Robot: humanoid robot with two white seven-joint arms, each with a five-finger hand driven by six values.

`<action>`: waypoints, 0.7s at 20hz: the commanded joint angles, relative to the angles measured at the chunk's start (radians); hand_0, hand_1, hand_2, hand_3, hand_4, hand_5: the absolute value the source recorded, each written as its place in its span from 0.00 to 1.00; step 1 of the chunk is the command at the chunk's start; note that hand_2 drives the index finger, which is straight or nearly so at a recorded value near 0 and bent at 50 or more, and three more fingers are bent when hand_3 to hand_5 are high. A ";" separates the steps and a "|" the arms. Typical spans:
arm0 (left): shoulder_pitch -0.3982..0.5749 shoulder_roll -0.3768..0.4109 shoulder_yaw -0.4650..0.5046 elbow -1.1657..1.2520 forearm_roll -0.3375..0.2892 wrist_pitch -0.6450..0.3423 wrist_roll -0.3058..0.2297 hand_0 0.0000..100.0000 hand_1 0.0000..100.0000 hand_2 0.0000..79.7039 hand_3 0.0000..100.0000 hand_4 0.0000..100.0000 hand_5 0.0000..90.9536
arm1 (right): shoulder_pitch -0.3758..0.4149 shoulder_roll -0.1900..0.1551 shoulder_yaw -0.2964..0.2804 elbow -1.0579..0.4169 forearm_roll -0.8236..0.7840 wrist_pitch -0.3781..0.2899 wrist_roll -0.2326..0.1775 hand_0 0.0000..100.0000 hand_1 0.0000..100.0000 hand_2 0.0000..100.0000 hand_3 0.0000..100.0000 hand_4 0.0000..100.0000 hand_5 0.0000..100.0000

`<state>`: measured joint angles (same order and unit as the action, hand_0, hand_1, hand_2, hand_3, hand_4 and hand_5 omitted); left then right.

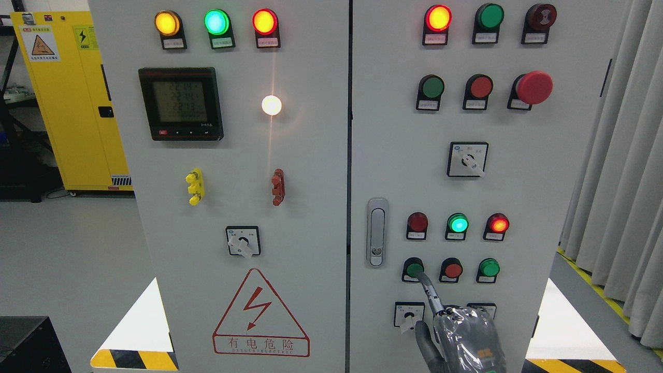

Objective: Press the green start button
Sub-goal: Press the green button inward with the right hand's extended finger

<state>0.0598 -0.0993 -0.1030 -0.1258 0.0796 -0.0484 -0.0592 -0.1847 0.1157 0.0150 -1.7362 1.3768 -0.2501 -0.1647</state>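
The grey control cabinet's right door [518,171] carries rows of lamps and push buttons. In its lower row, a green push button [414,269] sits at the left, a red button [452,270] in the middle and a second green button [488,268] at the right. My right hand [461,334], in a grey glove, comes up from the bottom edge. Its index finger [429,291] is stretched out and its tip touches the left green button. The other fingers are curled and hold nothing. The left arm is out of view.
Above the lower buttons, a dark red lamp [417,222], a lit green lamp [458,224] and a lit red lamp [498,224] stand in a row. A door handle [376,232] is left of them. A rotary switch [409,314] sits just left of my hand. A red mushroom stop button [533,87] is higher up.
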 commanded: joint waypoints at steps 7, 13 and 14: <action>0.000 0.000 0.000 0.000 0.000 0.001 -0.001 0.12 0.56 0.00 0.00 0.00 0.00 | -0.022 -0.001 0.020 0.053 -0.010 0.012 0.002 0.73 0.92 0.00 0.98 1.00 1.00; 0.000 0.000 0.000 0.000 0.000 0.001 -0.001 0.12 0.56 0.00 0.00 0.00 0.00 | -0.024 -0.001 0.019 0.050 -0.018 0.022 0.002 0.74 0.93 0.00 0.98 1.00 1.00; 0.000 0.000 0.000 0.000 0.000 0.001 -0.001 0.12 0.56 0.00 0.00 0.00 0.00 | -0.024 -0.001 0.019 0.050 -0.018 0.022 0.002 0.75 0.93 0.00 0.98 1.00 1.00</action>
<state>0.0598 -0.0993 -0.1029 -0.1257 0.0796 -0.0484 -0.0592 -0.2057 0.1156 0.0157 -1.7005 1.3646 -0.2330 -0.1628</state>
